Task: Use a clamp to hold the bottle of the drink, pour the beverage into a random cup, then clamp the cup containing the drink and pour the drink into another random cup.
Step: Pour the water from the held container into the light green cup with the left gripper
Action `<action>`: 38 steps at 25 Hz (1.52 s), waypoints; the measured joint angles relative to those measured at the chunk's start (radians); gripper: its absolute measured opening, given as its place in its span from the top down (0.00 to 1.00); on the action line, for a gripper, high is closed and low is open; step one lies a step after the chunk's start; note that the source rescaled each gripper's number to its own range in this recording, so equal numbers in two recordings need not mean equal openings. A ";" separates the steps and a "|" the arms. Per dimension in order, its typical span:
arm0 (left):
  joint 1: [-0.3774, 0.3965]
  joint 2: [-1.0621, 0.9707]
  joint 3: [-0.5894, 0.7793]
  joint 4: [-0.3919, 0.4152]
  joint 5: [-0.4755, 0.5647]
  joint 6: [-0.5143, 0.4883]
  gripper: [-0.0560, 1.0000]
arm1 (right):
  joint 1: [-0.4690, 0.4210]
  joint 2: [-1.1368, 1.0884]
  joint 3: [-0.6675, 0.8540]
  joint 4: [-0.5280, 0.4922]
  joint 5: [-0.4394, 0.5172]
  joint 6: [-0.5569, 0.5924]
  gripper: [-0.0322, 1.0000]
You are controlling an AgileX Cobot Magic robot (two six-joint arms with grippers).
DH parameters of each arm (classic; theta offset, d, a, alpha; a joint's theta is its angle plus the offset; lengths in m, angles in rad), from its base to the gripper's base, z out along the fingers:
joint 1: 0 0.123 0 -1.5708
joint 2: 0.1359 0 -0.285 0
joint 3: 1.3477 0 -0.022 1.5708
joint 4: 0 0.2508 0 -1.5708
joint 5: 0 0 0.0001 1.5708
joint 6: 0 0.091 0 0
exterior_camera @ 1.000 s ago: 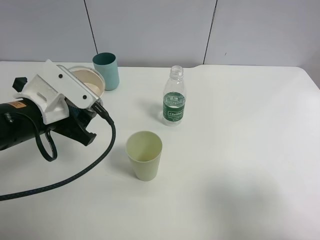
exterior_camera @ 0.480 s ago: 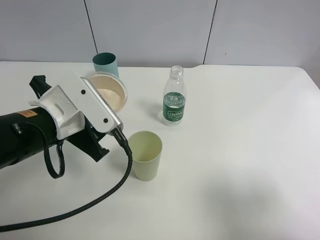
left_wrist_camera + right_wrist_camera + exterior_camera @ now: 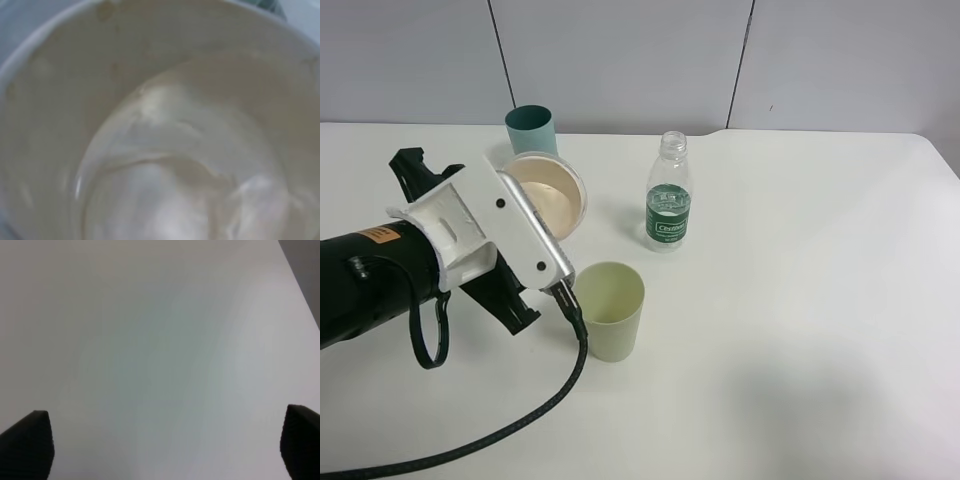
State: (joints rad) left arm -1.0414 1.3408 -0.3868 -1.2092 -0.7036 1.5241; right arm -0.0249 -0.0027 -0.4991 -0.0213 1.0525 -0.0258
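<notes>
**A:** Where is the paper cup (image 3: 552, 195) in relation to the pale green cup (image 3: 608, 312)?

**B:** Beyond it, toward the left arm's side. It is lifted off the worktop (image 3: 800, 300), near the green mouth but not over it. The left claw is hidden under its white camera mount (image 3: 485, 225). It is pressed together, and I judge it pinches the paper cup's rim.

**A:** Which way does the paper cup point?

**B:** Mouth up, long axis leaning well over toward the pale green cup. The drink (image 3: 165, 200) pools inside. The pale green cup stands upright, mouth up.

**A:** And the pour?

**B:** It likely means bringing the rim over the green mouth, then tipping that way. The left arm is nearer. The right claw (image 3: 164, 442) is spread, gripping nothing.
</notes>
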 joint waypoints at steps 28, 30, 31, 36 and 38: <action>0.000 0.048 -0.001 0.000 -0.097 0.313 0.92 | 0.000 0.000 0.000 0.000 0.000 0.000 0.23; 0.000 0.048 -0.001 0.000 -0.099 0.327 0.92 | 0.000 0.000 0.000 0.000 0.000 0.000 0.23; 0.000 0.048 -0.001 0.000 -0.099 0.332 0.92 | 0.000 0.000 0.000 0.000 0.000 0.000 0.23; 0.000 0.048 -0.001 0.000 -0.107 0.357 0.92 | 0.000 0.000 0.000 0.000 0.000 0.000 0.23; 0.000 0.048 -0.001 0.000 -0.109 0.375 0.92 | 0.000 0.000 0.000 0.000 0.000 0.000 0.23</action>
State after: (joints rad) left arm -1.0414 1.3886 -0.3879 -1.2092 -0.8128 1.8993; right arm -0.0249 -0.0027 -0.4991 -0.0213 1.0525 -0.0258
